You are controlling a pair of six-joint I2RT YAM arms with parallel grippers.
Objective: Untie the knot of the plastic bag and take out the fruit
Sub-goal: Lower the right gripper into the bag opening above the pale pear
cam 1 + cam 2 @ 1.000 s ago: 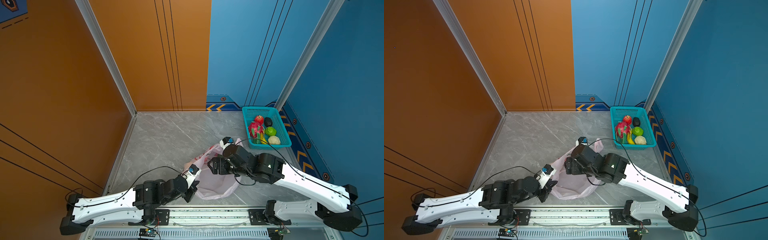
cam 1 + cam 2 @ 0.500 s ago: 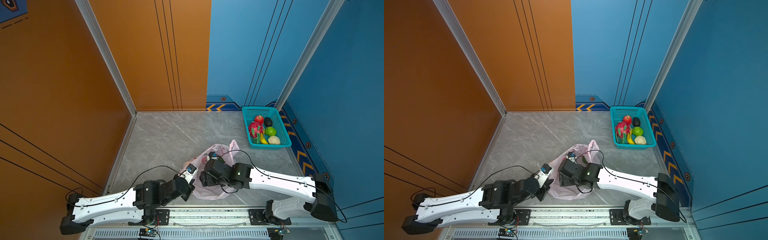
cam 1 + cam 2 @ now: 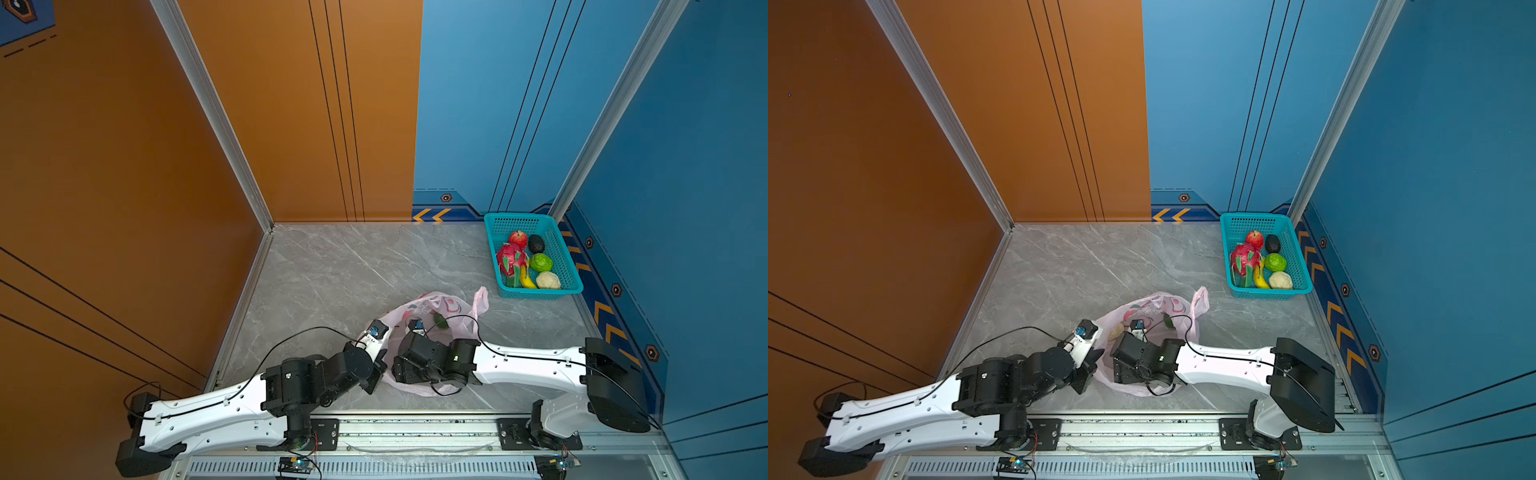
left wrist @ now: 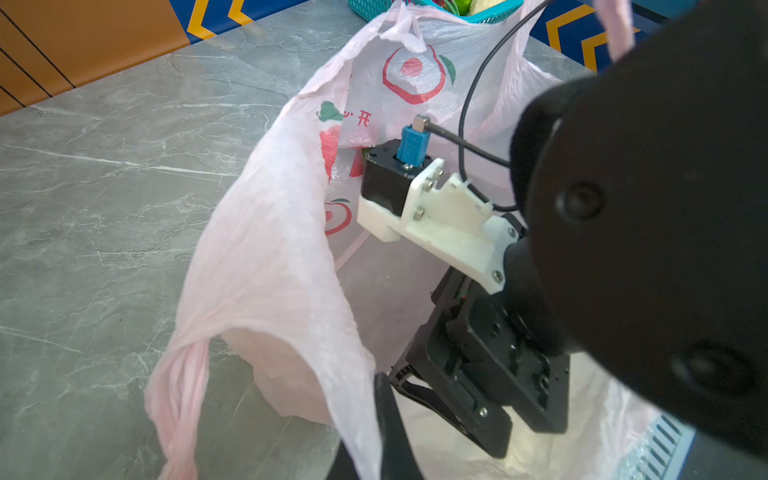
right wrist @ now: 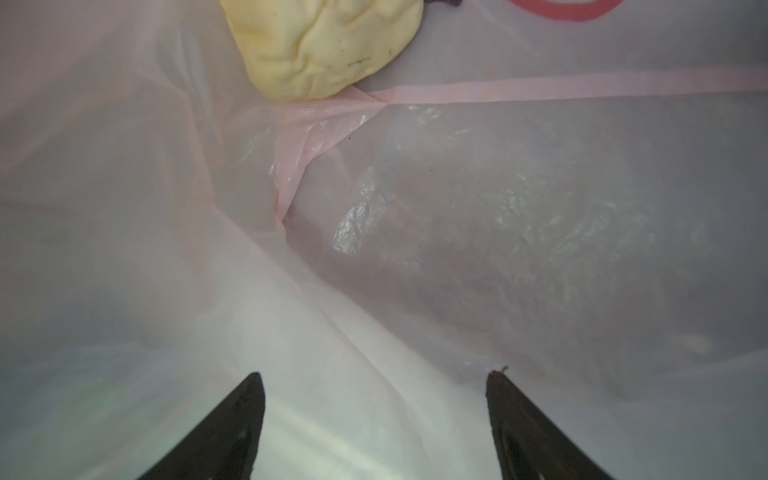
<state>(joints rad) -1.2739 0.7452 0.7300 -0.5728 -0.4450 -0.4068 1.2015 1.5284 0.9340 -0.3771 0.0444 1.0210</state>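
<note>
The pink plastic bag (image 3: 432,305) lies open on the grey table near the front edge. Its handles lie apart, one upright (image 3: 481,298), one twisted (image 4: 183,386); the knot is out of view. My left gripper (image 4: 376,399) is shut on the bag's near rim film. My right gripper (image 5: 375,374) is open inside the bag, with only plastic between its fingers. A cream lumpy fruit (image 5: 324,45) lies in the bag beyond the jaws and shows through the film (image 3: 1116,331) in a top view. A dark green piece (image 3: 439,320) also sits inside.
A teal basket (image 3: 515,217) at the back right holds a dragon fruit (image 3: 510,257), an apple (image 3: 518,239), an avocado (image 3: 536,244), a green bumpy fruit (image 3: 541,262), a banana (image 3: 527,281) and a cream piece (image 3: 548,280). Orange and blue walls close in the table.
My right arm has drawn back toward the front edge and dropped lower, bringing its open gripper down into the bag. The left gripper has kept its hold on the rim.
</note>
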